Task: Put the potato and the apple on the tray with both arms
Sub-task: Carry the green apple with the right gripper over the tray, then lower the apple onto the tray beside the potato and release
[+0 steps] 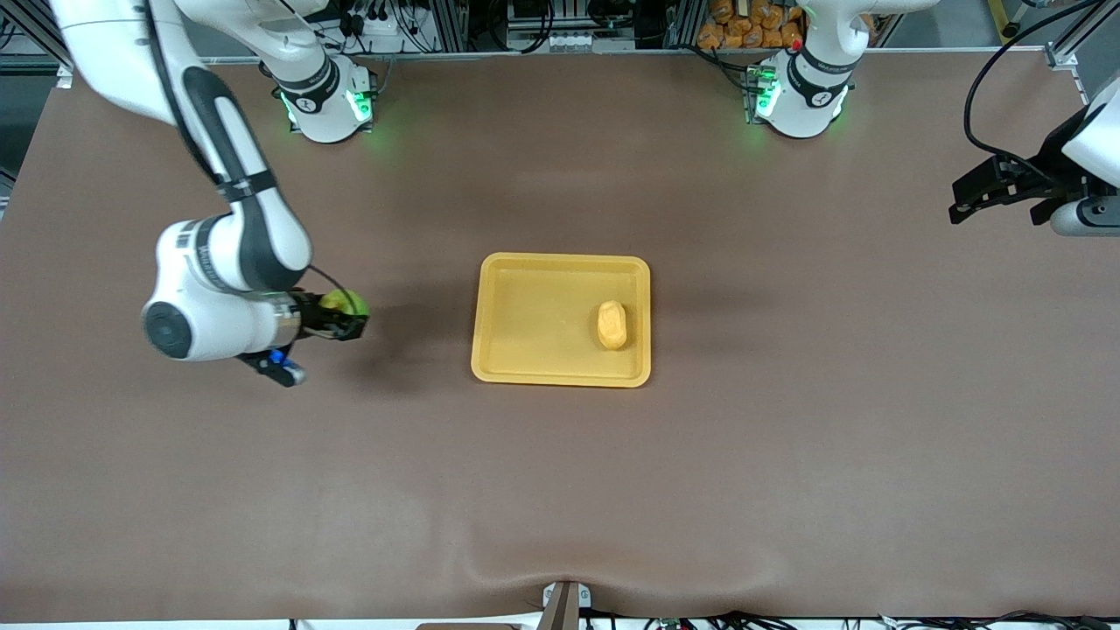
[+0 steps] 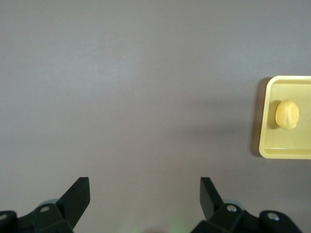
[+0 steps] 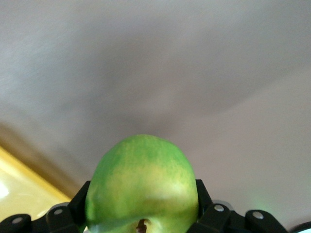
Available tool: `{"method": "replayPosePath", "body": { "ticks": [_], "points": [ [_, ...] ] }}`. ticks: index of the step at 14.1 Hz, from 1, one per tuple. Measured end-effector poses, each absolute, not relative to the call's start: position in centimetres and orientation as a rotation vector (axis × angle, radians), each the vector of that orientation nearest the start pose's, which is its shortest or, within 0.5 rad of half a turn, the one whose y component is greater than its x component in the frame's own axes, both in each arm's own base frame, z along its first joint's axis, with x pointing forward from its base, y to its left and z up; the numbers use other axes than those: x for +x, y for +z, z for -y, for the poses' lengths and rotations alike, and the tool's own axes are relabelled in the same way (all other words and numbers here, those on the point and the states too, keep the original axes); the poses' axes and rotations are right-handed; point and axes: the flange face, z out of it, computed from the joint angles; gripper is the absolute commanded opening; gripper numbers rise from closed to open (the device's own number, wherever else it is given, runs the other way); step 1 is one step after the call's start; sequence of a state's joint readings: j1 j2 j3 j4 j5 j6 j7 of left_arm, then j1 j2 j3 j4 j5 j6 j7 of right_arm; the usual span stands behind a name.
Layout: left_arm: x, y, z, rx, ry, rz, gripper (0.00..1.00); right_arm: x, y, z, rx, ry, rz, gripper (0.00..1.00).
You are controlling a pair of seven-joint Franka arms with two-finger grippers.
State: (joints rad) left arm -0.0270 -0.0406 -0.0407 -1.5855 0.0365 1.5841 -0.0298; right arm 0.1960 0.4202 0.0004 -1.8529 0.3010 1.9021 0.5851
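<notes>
1. My right tool is clamped on the apple, the green fruit pinched between both fingers, above the worktop at the right arm's end.
2. The tray lies toward the left arm's end from that tool, near the middle of the worktop and roughly level with it in the front view. I judge the carry to be a plain sideways run toward the tray.
3. The tray's long axis runs along that same line, so its short edge on the right arm's side meets me first, and the bare half of the tray lies just inside it.
4. The potato already rests in the tray, at the end toward the left arm, well apart from where I would set the apple.
5. My left tool hangs spread wide and empty at its own end of the worktop, waiting; my right tool is plainly the one nearer to the open spot.
</notes>
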Motion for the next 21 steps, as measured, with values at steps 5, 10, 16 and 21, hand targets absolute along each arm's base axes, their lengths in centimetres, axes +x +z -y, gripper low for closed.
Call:
{"method": "replayPosePath", "body": {
  "ticks": [5,10,16,21],
  "points": [
    [54.3,64.0,2.0,-3.105,-0.055,0.051,1.0,56.7,27.9,-22.7,-2.833,0.563,-0.926,0.0],
    [52.9,67.6,1.4,-3.094,-0.153,0.109,1.0,55.6,27.8,-28.5,-2.736,0.502,-1.024,0.0],
    [54.9,63.6,4.5,-3.095,-0.052,0.101,1.0,54.9,24.6,-35.4,-2.708,0.464,-1.136,0.0],
    [55.0,64.0,7.0,-3.095,-0.101,0.088,1.0,54.1,20.5,-38.2,-2.71,0.425,-1.172,1.0]
  ]
}}
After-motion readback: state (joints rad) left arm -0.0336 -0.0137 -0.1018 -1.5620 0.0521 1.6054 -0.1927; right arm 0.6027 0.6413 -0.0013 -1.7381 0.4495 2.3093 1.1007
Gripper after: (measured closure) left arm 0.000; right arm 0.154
